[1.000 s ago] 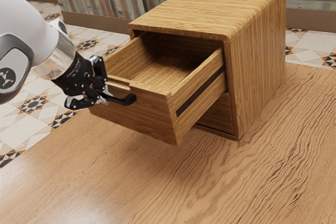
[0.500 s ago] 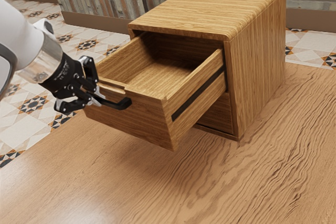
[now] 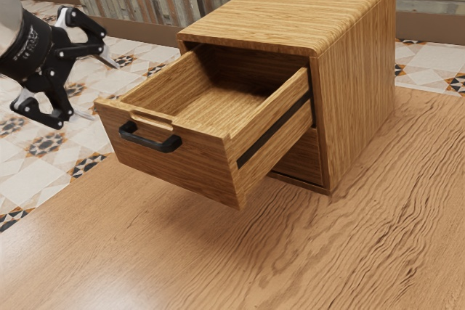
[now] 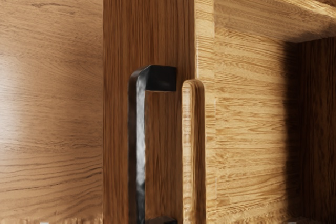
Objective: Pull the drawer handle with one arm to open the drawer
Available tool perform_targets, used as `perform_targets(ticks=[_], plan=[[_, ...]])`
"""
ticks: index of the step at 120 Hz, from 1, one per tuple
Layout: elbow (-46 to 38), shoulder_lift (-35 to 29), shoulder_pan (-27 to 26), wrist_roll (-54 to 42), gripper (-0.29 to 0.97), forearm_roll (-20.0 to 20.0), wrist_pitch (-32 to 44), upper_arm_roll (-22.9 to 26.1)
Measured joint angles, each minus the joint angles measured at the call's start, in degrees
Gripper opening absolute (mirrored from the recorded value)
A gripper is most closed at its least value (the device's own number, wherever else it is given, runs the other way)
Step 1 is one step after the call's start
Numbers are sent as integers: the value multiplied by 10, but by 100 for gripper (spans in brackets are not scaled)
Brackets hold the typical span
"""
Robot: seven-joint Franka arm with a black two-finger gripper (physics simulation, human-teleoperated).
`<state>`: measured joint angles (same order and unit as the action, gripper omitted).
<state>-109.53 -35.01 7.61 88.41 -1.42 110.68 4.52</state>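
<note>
A light oak drawer (image 3: 190, 166) with a plain front panel stands pulled far out of the upper opening of a boxy oak cabinet (image 3: 352, 85). Its bare wooden floor and side walls are open to view, so the opening asked for looks done, or very nearly so. On the front panel sits a slim black metal bar handle (image 3: 150, 138). It is held off the wood by two short posts, which leave a gap behind the bar for fingers to hook into. From the hand's own camera the handle (image 4: 137, 145) appears as a dark bar straight ahead, with the drawer's front (image 4: 157, 30) behind it. This suggests the hand is aimed along the line of pull.

The black two-finger pincer (image 3: 96, 89) hangs clear of the handle, which lies near it, just ahead of and below the fingertips. Its fingers (image 3: 87, 28) are spread wide and hold nothing. That fits a drawer that needs no more pulling.

Under the open drawer, farther from the pincer, a second drawer front (image 3: 301, 159) sits flush in the cabinet. The cabinet rests on a broad wood-grain tabletop (image 3: 305, 252), which gives it a steady base. Below the pincer is a patterned tile floor (image 3: 43, 161).
</note>
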Motion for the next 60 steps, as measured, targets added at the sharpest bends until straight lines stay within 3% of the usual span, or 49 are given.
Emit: perform_targets(ticks=[7, 18, 41, 60], plan=[[112, 75, -18, 0, 59, -8, -57, 11], [191, 146, -99, -1, 62, -18, -142, 10], [189, 214, -269, -3, 66, -24, -203, 11], [177, 273, -302, -5, 67, -24, -209, 12]])
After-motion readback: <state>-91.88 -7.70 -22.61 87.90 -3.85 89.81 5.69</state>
